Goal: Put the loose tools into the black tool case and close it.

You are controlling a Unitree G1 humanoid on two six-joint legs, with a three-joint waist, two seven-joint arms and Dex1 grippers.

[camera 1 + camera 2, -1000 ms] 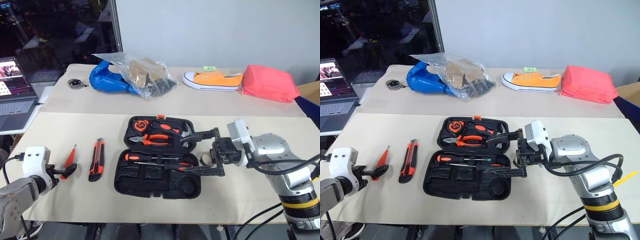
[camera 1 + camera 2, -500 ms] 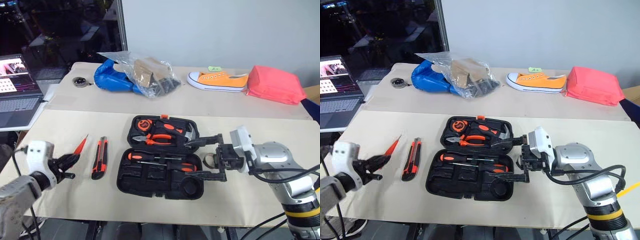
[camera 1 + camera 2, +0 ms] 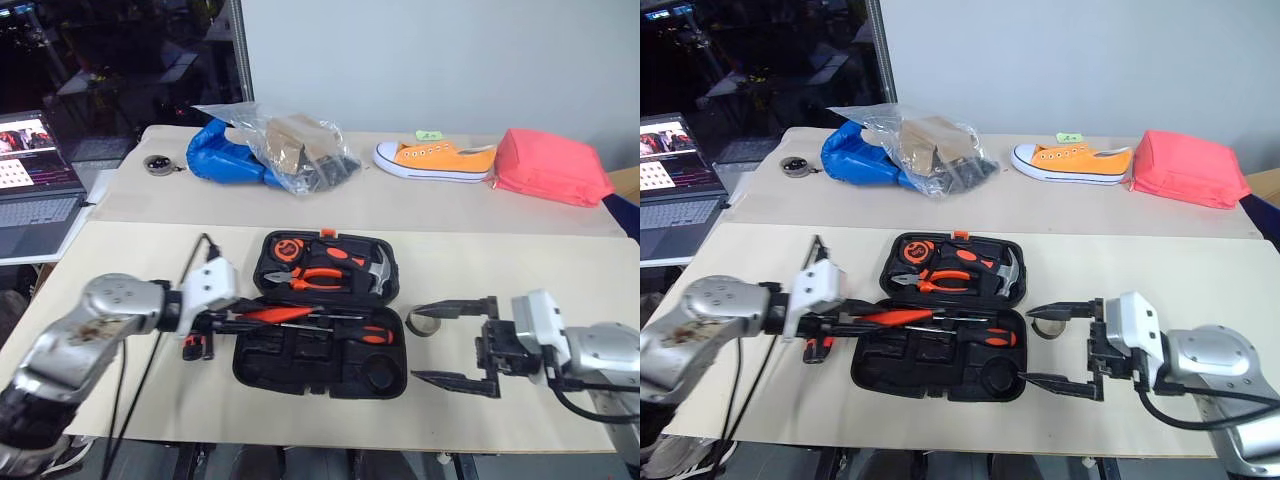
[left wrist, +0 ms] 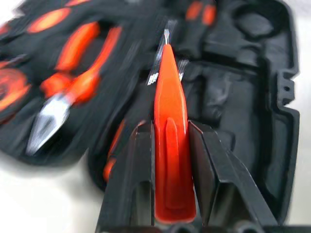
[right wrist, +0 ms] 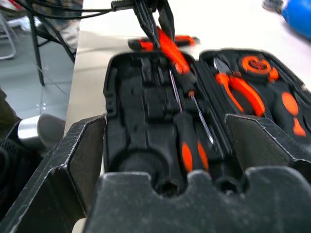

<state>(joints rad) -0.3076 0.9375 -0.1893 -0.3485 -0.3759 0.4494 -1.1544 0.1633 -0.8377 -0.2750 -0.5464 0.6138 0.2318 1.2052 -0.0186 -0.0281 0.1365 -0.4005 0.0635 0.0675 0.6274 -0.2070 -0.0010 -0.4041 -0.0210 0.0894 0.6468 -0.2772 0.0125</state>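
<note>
Left eye view takes in one black tool case [image 3: 320,330] lying open on the near beige table [image 3: 130,260], its lid half holding one pair of pliers [image 3: 315,277], one hammer [image 3: 370,268] and one tape measure [image 3: 284,249]. Two orange-and-black screwdrivers [image 3: 352,331] lie in the near half. The left gripper [image 4: 171,145] is clamped on one slim orange-handled driver [image 4: 171,141], held over the case's left edge with its tip toward the recesses. One utility knife [image 3: 195,345] lies on the table just left of the case, mostly hidden behind that gripper. One small tape roll [image 3: 424,322] sits just right of the case. The right gripper [image 3: 455,342] hovers to the right of the case, fingers spread wide with nothing between them, the roll beside its far finger.

On the far table lie one clear plastic bag [image 3: 290,148] against one blue boxing glove, one orange sneaker [image 3: 436,160], one pink-red pouch [image 3: 552,168] and one small round object [image 3: 157,164]. One open laptop [image 3: 38,170] stands at the left. A white wall [image 3: 430,60] rises behind; dark glass [image 3: 110,60] fills the left.
</note>
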